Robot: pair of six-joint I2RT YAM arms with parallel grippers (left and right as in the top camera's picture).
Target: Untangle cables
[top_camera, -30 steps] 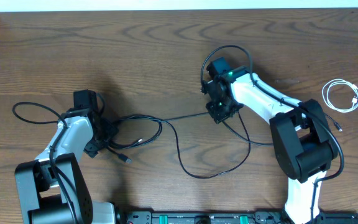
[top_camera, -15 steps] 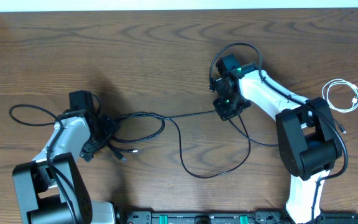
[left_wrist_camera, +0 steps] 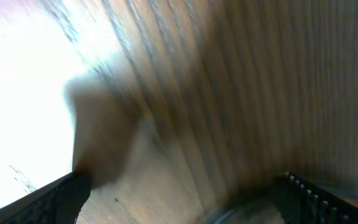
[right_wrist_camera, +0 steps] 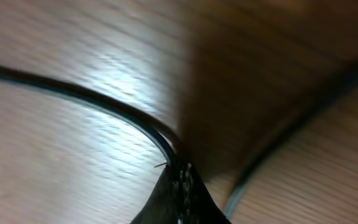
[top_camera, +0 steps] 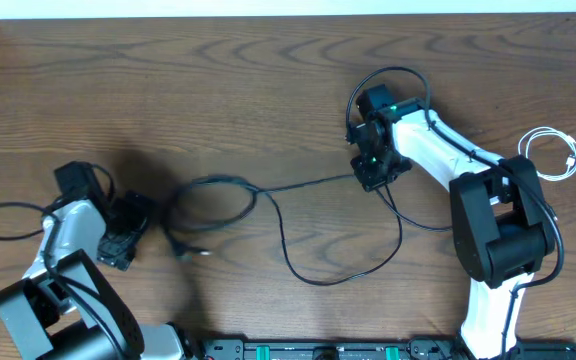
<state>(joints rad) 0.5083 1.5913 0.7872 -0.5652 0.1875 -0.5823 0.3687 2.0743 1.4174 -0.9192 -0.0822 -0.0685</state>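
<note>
Wood table (top_camera: 218, 80) — blk cables (top_camera: 318, 284) sprawled across mid, white cable (top_camera: 571, 160) coiled near rt edge.

Quick counts. Black cables (top_camera: 308, 183): two that I can make out, but the strands cross, so I'm not sure. White cable (top_camera: 572, 160): one. My grippers: two, left gripper (top_camera: 118, 255) and right gripper (top_camera: 373, 180). Wooden table (top_camera: 168, 80): one.

Overhead: straight down, whole table (top_camera: 168, 80). Wrist views: close above it, blurred; right shares black cable (right_wrist_camera: 104, 106).
</note>
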